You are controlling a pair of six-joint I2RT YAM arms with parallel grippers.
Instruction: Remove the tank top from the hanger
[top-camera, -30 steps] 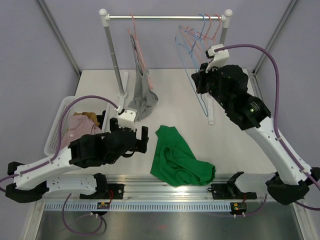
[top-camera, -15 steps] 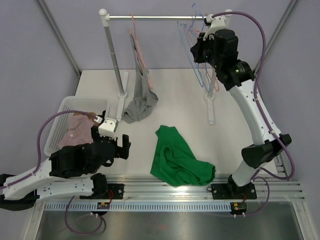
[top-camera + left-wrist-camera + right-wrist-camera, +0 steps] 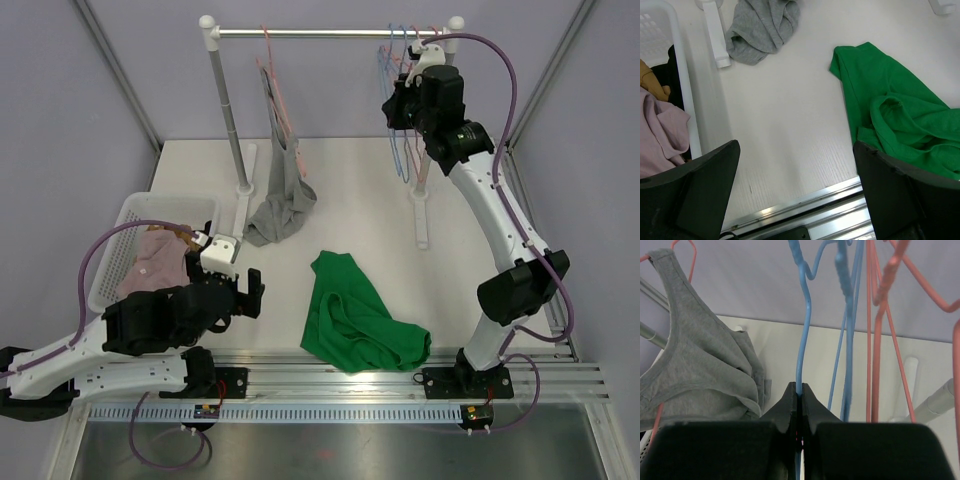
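Tank top (image 3: 281,180), grey, is hung on a pink hanger (image 3: 658,420) left of the right jaws, its hem bunched on the bench (image 3: 785,125). A white basket (image 3: 687,110) left of the left jaws is filled with pink (image 3: 660,135), mustard (image 3: 652,85) and black (image 3: 675,75) cloth. The right jaws are clamped on a blue hanger (image 3: 801,355). The left jaws are held apart, with a green garment (image 3: 900,120) to their right.

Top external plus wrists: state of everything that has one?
gray tank top: hung on pink hanger, hem bunched on table
blue hanger: pinched in right hand
right hand: shut on blue hanger
left hand: open, empty
green shirt: crumpled on table
basket: holds clothes
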